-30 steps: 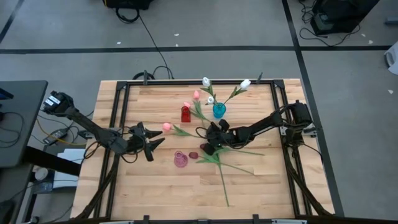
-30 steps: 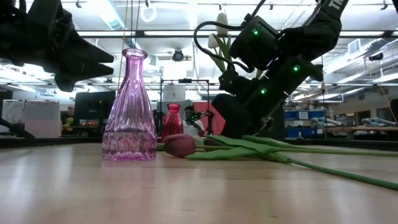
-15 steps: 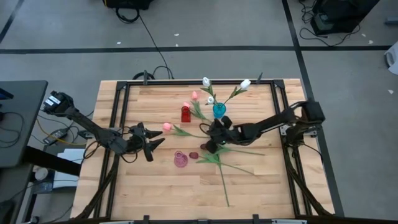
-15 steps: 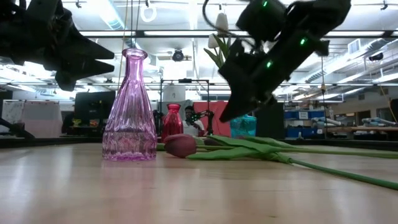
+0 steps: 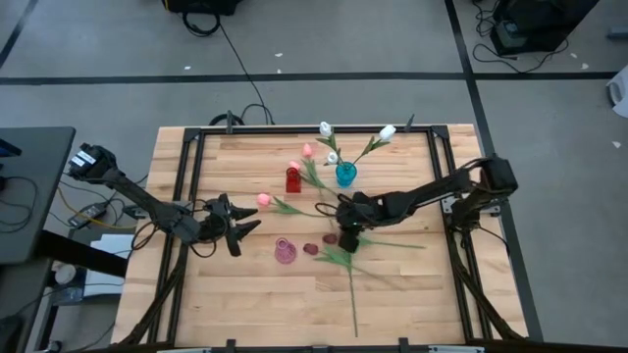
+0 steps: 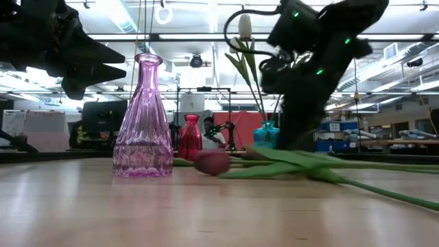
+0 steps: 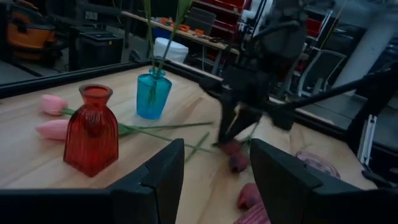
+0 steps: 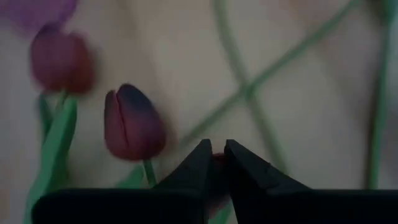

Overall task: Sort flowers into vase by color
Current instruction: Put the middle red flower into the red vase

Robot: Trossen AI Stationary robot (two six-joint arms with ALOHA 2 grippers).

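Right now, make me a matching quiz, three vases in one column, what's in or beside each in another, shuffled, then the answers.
Column one:
1. blue vase
2. red vase
3. purple vase

Column two:
A. holds no flower, stands near the pink tulips
B. holds no flower, a maroon tulip lies on the table beside it
C. holds white tulips

Pairs: 1-C, 2-A, 3-B

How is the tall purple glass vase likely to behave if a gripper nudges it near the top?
The purple vase would probably tip rather than slide: its neck is tall and narrow above a fairly small base. It looks like ribbed glass, so likely fragile and somewhat slippery. It appears empty, so perhaps light enough to topple onto the maroon tulip lying beside it.
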